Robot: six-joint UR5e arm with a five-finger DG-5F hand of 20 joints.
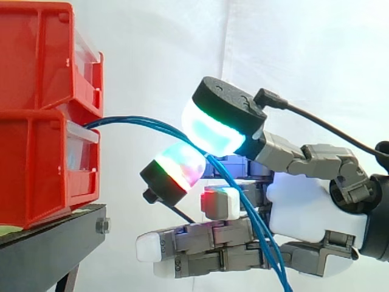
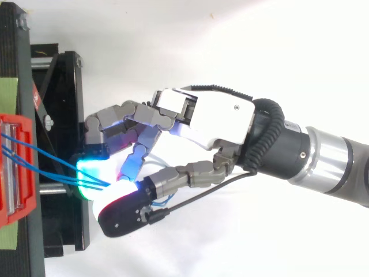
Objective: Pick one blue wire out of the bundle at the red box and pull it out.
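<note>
Two red bins (image 1: 36, 170) are sitting stacked on the black stand (image 1: 42, 255). The blue wires (image 1: 146, 123) (three strands as far as I can count, though they overlap) are coming out at the top of the lower bin's front and arching right. The hand (image 1: 310, 210) is pinching them between two glowing pads (image 1: 213, 131), one cyan-green above and one red-green below. Its other fingers (image 1: 200, 240) are lying straighter beneath. Past the pinch, the wires are hanging down across the palm.

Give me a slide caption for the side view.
Hand pinching blue wires between glowing fingertips, right of the stacked red bins on a black stand.
</note>
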